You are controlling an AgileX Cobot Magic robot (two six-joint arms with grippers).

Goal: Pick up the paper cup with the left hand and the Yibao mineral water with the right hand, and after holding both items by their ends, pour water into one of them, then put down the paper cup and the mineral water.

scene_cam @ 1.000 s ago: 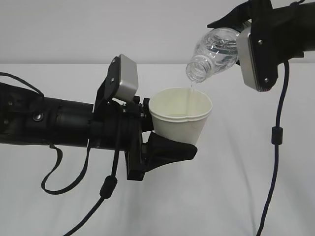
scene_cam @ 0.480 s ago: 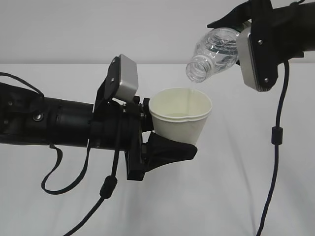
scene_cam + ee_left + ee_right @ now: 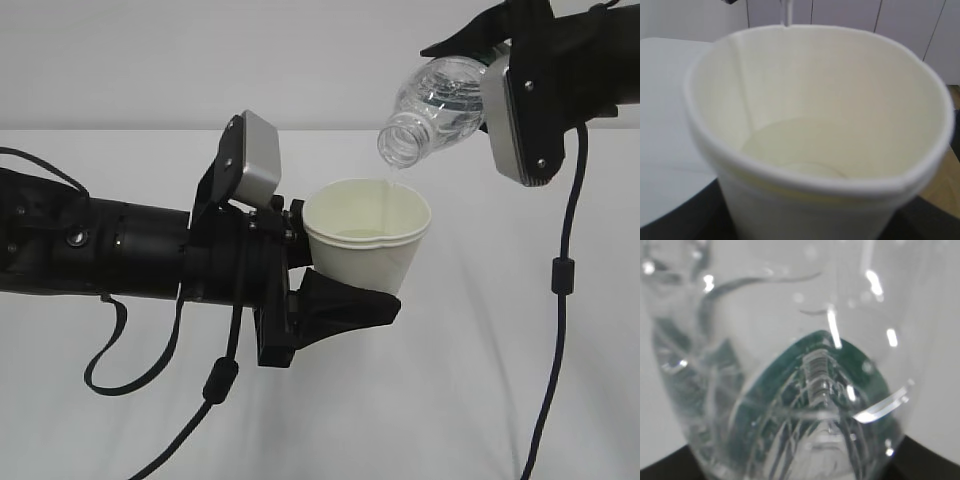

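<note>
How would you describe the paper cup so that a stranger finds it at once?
Follow the long black arm that comes in from the left to its tool, the left hand. There sits the paper cup, upright and open. It is plain, white and opaque, unlike the clear, tilted Yibao mineral water above it.

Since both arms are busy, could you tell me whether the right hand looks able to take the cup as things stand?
Probably not: the right hand is shut on the bottle, tilted above the cup, which the left hand grips. It would have to put the bottle down first.
</note>
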